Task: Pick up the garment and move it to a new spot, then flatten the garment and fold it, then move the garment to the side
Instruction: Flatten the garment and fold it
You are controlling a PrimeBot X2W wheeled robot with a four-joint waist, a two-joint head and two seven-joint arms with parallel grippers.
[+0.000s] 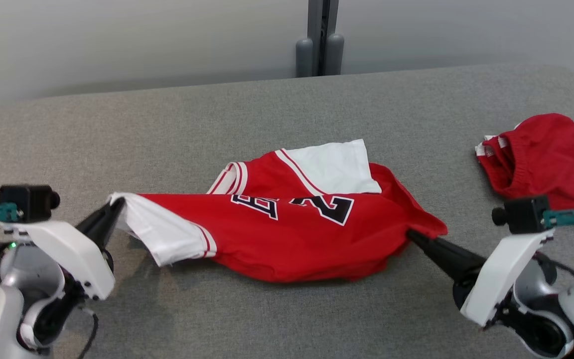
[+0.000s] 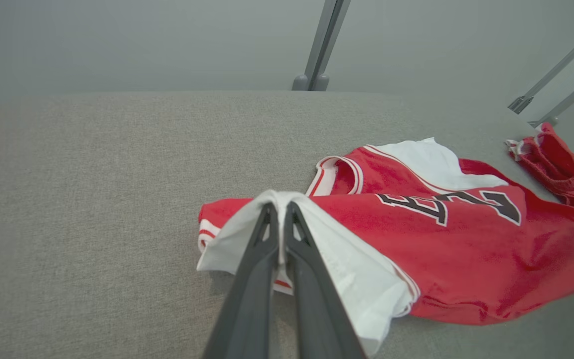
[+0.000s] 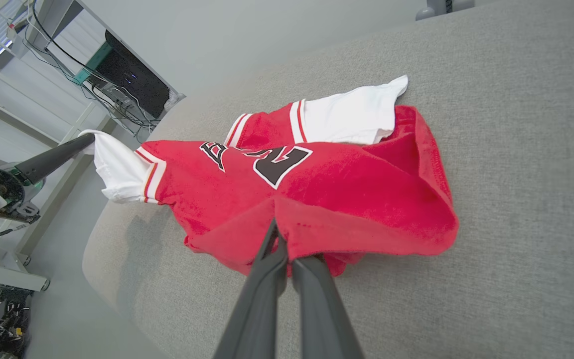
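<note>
Jersey (image 1: 287,234) crumpled at centre of table (image 1: 217,124), red w/ white sleeves. L gripper (image 1: 116,203) pinched tight on white sleeve at jersey's left end, sleeve raised off table. R gripper (image 1: 410,233) clamped on red hem at right end. Shorts (image 1: 546,154) far right, apart from jersey.

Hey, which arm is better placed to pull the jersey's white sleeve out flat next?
Left, likely. The left fingers are shut on the white sleeve of the red jersey; the right fingers pinch its red fabric at the opposite end.
</note>
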